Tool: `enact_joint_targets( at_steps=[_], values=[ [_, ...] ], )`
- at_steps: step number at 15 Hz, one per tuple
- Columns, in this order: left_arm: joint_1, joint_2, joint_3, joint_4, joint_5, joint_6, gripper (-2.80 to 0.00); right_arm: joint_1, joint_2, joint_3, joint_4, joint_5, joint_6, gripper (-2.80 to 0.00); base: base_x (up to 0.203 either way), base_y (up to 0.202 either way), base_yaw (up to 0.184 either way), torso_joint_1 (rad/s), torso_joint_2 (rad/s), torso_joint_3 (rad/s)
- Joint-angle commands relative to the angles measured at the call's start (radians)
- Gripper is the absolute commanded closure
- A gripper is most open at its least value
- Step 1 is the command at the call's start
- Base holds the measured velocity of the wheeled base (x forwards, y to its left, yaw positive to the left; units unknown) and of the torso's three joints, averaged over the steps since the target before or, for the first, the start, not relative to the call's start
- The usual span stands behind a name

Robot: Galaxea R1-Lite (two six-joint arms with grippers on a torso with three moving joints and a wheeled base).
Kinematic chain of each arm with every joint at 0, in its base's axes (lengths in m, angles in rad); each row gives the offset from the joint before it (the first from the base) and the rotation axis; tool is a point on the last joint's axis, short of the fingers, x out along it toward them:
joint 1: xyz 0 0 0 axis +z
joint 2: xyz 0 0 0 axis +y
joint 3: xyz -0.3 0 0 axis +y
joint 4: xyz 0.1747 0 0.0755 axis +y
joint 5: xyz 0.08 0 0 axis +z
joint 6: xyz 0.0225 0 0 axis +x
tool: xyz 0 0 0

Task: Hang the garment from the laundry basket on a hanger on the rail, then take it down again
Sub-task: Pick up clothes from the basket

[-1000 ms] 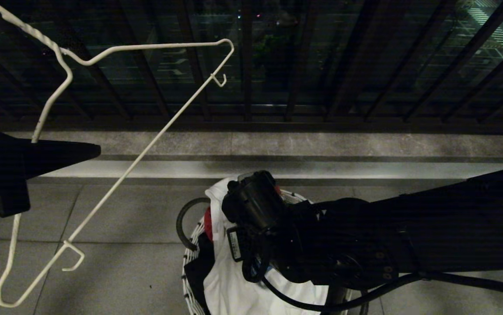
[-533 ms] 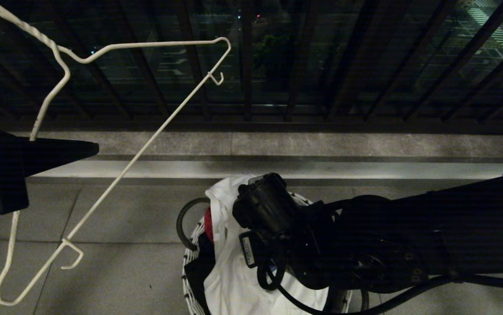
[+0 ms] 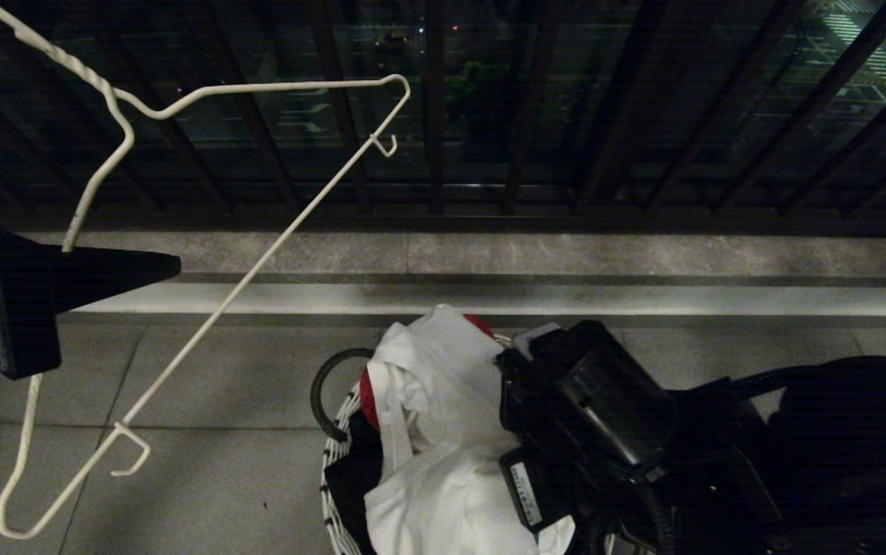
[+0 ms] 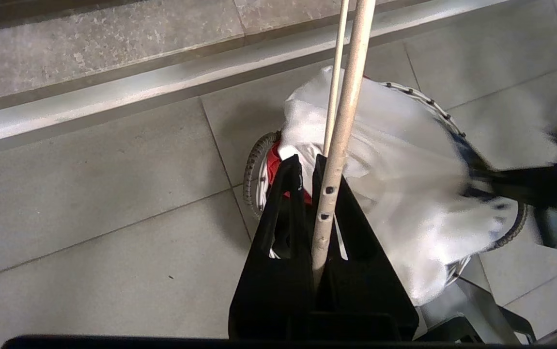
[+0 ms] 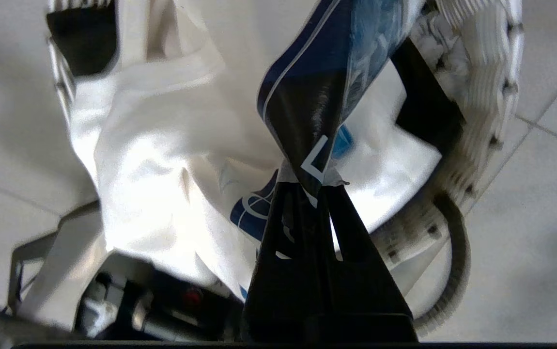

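Note:
The garment (image 3: pixel 443 432), a white T-shirt, bulges up out of the laundry basket (image 3: pixel 333 462), low in the middle of the head view. My right gripper (image 5: pixel 310 186) is shut on a fold of the garment (image 5: pixel 162 160) at its dark blue graphic, and the cloth stretches up from the basket (image 5: pixel 491 72). At the left, my left gripper (image 3: pixel 169 268) is shut on the thin white wire hanger (image 3: pixel 258 262), which slants above the floor. In the left wrist view the hanger wire (image 4: pixel 344 111) runs between the shut fingers of the left gripper (image 4: pixel 307 162). The rail is out of view.
A red cloth (image 3: pixel 367 397) and a black garment (image 3: pixel 347 470) lie in the basket beside the T-shirt. The basket's dark loop handle (image 3: pixel 322 397) sticks out on its left. A stone kerb (image 3: pixel 566 297) and the dark balcony railing (image 3: pixel 435 116) stand behind. Tiled floor (image 3: pixel 219 385) spreads at the left.
My right arm has drawn back toward the lower right, and the white garment has come up higher out of the basket with it. The left gripper and hanger have barely moved.

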State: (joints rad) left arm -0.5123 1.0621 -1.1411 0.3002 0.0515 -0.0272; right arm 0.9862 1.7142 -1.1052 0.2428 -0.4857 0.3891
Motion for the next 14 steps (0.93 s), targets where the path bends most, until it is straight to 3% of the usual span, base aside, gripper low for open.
enact_joint_targets(
  at_steps=[1,4,7,9,14],
  values=[
    [0.000,0.004,0.000,0.002,0.001,0.000,0.00,0.003,-0.114,0.075,0.046,-0.002,0.006,0.00,0.000,0.000,0.000,0.000,0.00,0.000],
    [-0.002,0.002,0.000,0.002,-0.001,0.000,0.00,0.015,-0.161,0.160,0.124,0.000,0.083,0.00,0.000,0.000,0.000,0.000,0.00,0.000],
    [-0.002,0.001,0.000,0.002,-0.001,0.001,0.00,0.026,-0.181,0.263,0.130,0.016,0.105,0.00,0.000,0.000,0.000,0.000,0.00,0.000],
    [-0.002,0.001,0.001,0.004,-0.001,0.001,0.00,0.044,-0.169,0.287,0.128,0.070,0.138,0.00,0.000,0.000,0.000,0.000,0.00,0.000],
    [-0.002,0.002,0.001,0.004,-0.001,0.001,0.00,0.085,-0.089,0.316,0.082,0.119,0.140,0.00,0.000,0.000,0.000,0.000,0.00,0.000]
  ],
)
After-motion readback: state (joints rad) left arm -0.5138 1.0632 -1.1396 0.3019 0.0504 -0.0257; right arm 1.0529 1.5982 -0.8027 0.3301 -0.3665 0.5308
